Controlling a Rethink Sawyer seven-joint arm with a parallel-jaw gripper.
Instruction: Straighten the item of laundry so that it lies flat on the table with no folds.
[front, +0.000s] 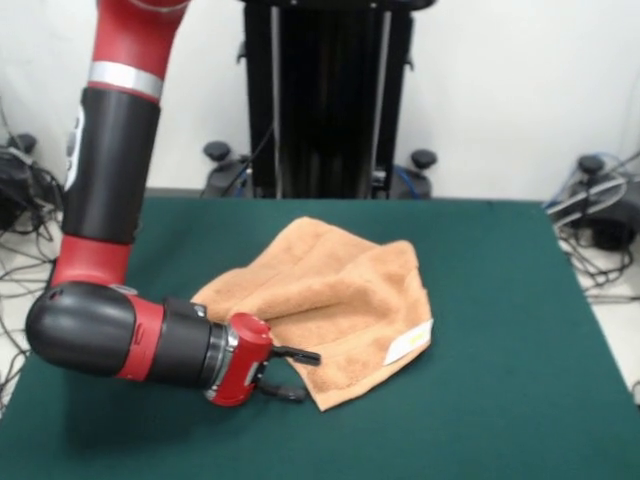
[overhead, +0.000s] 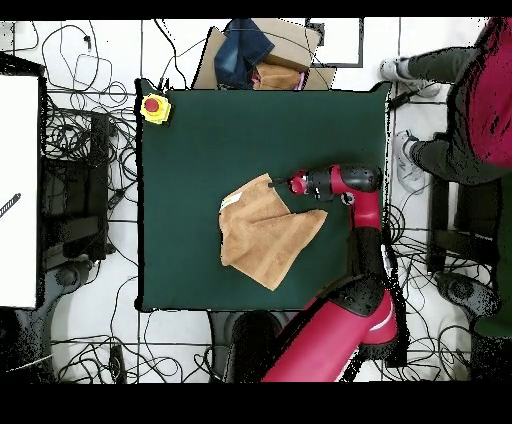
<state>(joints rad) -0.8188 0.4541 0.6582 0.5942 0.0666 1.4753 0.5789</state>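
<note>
The item of laundry is a peach-orange towel lying in the middle of the green table, doubled over on itself with thick folds. Its white label shows at the near right corner. My gripper comes in low and level from the left, at the towel's near left edge. It is open: one black finger lies over the cloth, the other sits near the table beside the towel's corner. In the overhead view the gripper points at the corner of the towel farthest from the robot's base.
A yellow box with a red button sits on a table corner. A person stands past the table's right side in the overhead view. A cardboard box holding cloth lies beyond the top edge. Cables cover the floor.
</note>
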